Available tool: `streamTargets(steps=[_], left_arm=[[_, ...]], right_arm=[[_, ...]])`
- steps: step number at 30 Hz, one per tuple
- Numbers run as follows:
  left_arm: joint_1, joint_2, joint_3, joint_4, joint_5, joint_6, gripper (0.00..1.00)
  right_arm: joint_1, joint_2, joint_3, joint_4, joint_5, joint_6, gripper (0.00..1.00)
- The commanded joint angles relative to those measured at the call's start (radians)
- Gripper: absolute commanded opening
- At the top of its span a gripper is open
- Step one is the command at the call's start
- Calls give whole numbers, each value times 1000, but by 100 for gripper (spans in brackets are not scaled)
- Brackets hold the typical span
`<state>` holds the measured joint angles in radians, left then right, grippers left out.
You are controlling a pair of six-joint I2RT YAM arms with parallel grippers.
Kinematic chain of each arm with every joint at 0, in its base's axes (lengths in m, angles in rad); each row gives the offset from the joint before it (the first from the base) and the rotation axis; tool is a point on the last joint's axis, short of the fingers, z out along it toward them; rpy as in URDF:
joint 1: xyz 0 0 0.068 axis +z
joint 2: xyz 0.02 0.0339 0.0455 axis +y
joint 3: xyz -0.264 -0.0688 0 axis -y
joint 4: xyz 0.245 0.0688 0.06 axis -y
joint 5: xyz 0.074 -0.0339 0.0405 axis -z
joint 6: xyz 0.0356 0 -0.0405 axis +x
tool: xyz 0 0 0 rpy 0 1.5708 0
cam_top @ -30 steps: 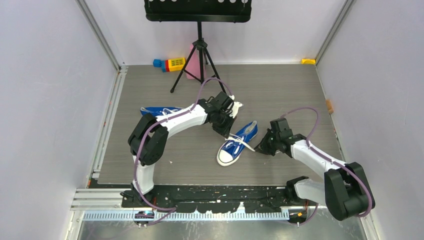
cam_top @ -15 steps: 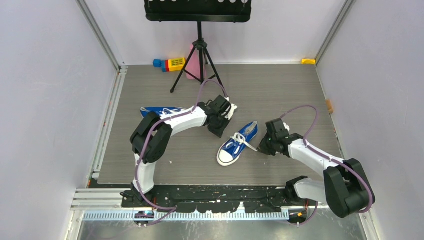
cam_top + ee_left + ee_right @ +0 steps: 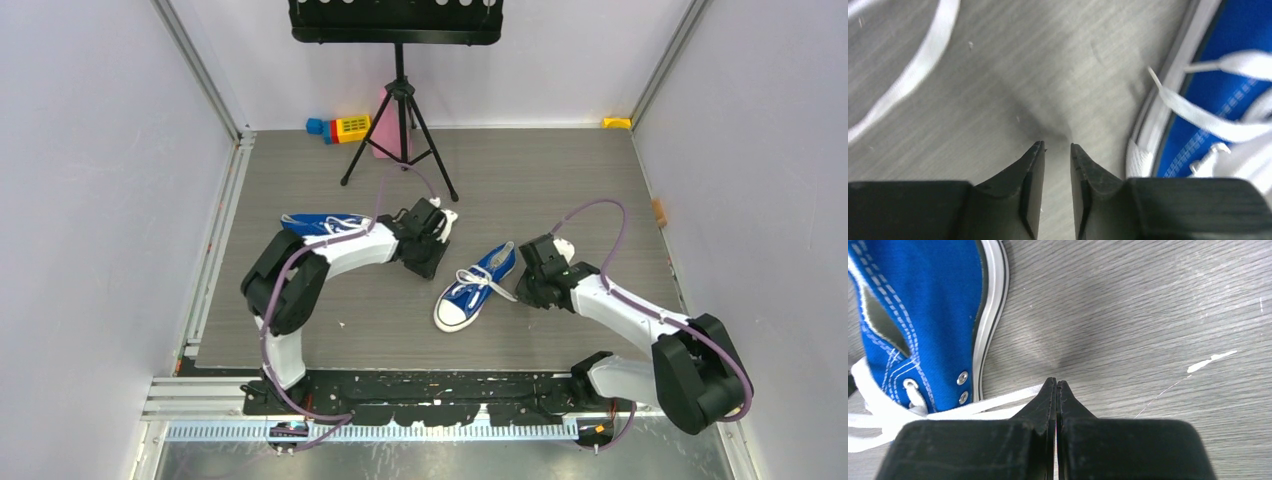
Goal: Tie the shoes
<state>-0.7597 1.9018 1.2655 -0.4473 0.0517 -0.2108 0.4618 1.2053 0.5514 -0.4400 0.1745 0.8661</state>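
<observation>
One blue sneaker (image 3: 475,288) with a white toe cap lies mid-floor, its white laces loose. The second sneaker (image 3: 320,222) lies at the left, partly hidden by my left arm. My left gripper (image 3: 428,266) hovers left of the middle shoe with its jaws a little apart and nothing between them (image 3: 1057,146). That shoe's side (image 3: 1228,100) is to its right and a loose lace (image 3: 923,65) to its upper left. My right gripper (image 3: 522,293) is at the shoe's right side. Its jaws are shut (image 3: 1056,382), and a white lace (image 3: 998,402) runs from the shoe (image 3: 933,315) into them.
A black music-stand tripod (image 3: 400,110) stands at the back, with coloured toy blocks (image 3: 340,128) and a pink object (image 3: 385,125) beside it. A yellow item (image 3: 617,122) sits in the far right corner. White scuffs (image 3: 1210,361) mark the floor.
My left gripper has let go of the lace and drawn back to the left, away from the shoe. My right gripper has shifted slightly towards the shoe's heel, still holding its lace.
</observation>
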Motion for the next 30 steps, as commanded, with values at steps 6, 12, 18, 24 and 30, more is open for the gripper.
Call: streamTargets(steps=[6,12,18,24,30], left_arm=[[47,-325,-270,418,257,-218,58],[78,-302,-320,586,408,-389,65],[78,-195,-258,570,480,-425,56],[79,-161,-230,515,497,-413,53],[78,-126,-206,489,553,-406,42]], right_arm=[[1,-94,19,31,-44,-33,0],[0,-102,11,53,-72,-35,0],[0,-102,16,55,-83,-40,0],[0,-97,14,64,-94,-38,0],[0,-89,14,72,-98,-38,0]])
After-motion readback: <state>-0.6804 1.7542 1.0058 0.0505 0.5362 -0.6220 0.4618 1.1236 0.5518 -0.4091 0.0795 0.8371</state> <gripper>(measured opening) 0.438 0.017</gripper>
